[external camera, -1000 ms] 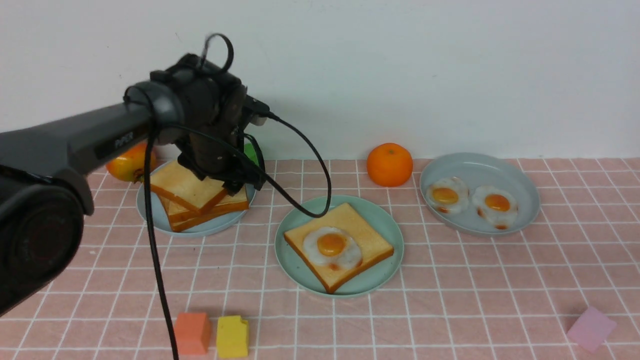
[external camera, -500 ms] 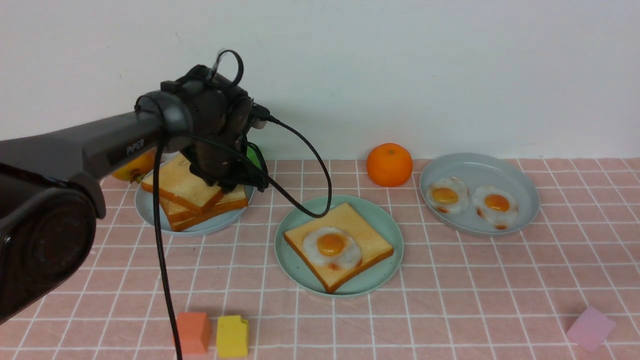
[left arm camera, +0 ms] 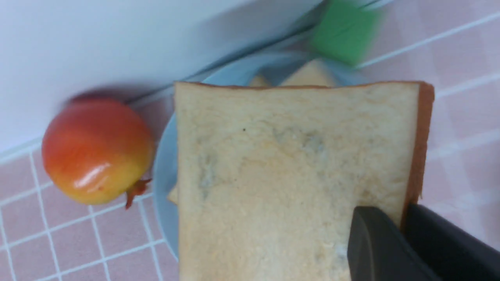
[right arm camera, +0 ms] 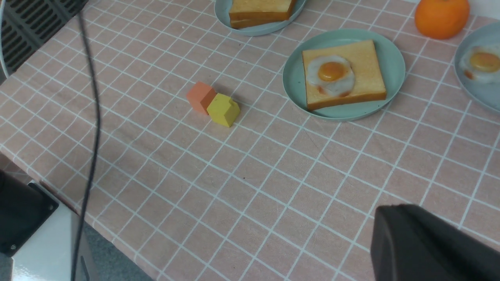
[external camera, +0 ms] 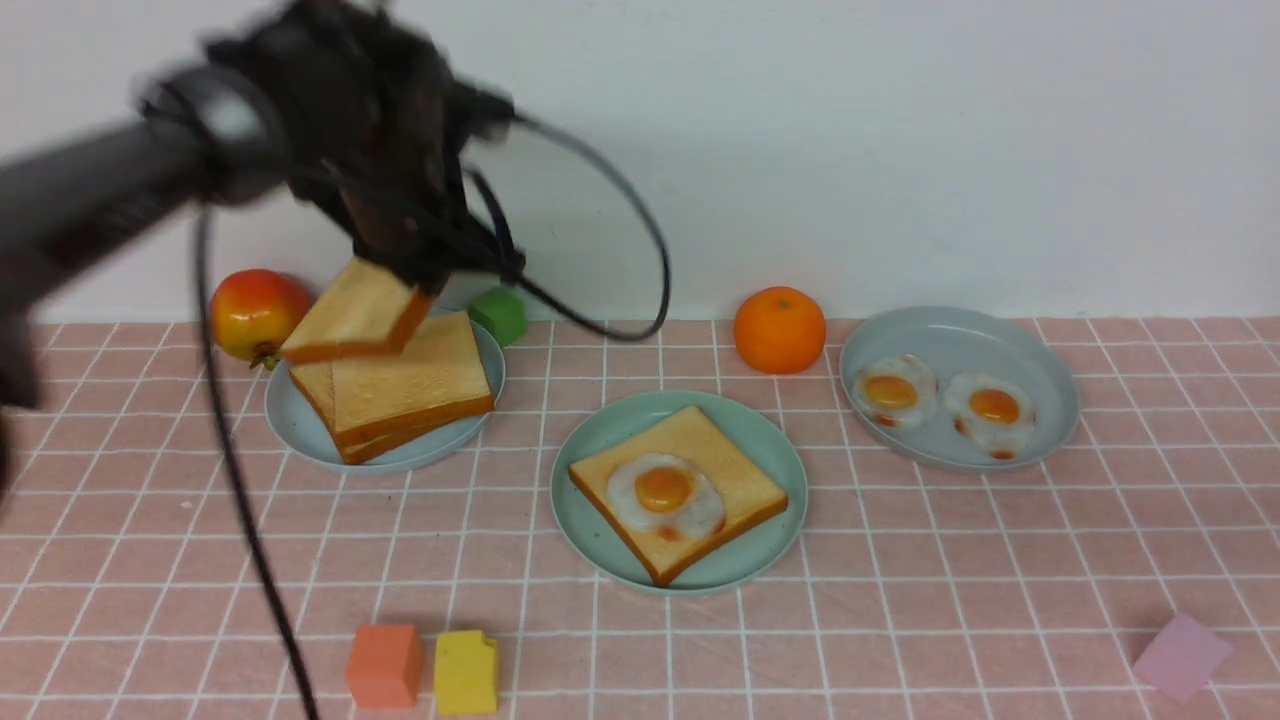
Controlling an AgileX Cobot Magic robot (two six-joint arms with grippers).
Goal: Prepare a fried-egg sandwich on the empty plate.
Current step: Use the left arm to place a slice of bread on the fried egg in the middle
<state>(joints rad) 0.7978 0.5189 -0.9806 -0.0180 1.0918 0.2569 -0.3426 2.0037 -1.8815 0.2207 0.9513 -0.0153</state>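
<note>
Pink checked cloth covers the surface, white wall behind. Landmark: the mint-teal plate (external camera: 760, 440), mid-cloth. On it lies a lower slice (external camera: 735, 470) of toast with the fried egg (external camera: 664, 495) flat on top, yolk up; the sandwich is half built, its lid wanting. Left of the plate and nearer the wall, the left end effector (external camera: 418, 282) is clamped on one edge of a toast slice (external camera: 352, 315), holding it in the air, tilted, above the toast stack (external camera: 410, 385) on a paler blue plate (external camera: 290, 425). The arm is blurred, so probably moving fast. The right end effector (right arm camera: 429, 242) hangs well back from the plate on the robot's side, clenched, nothing seen in it. Risks, as I judge them:

- The pinch sits at one edge only, so the slice may swing or slip out on the way across.
- Set down crooked or dragged, it could shove the egg off the lower slice.
- The loose black cable (external camera: 666, 275) loops out toward the plate and might brush the egg.
</note>
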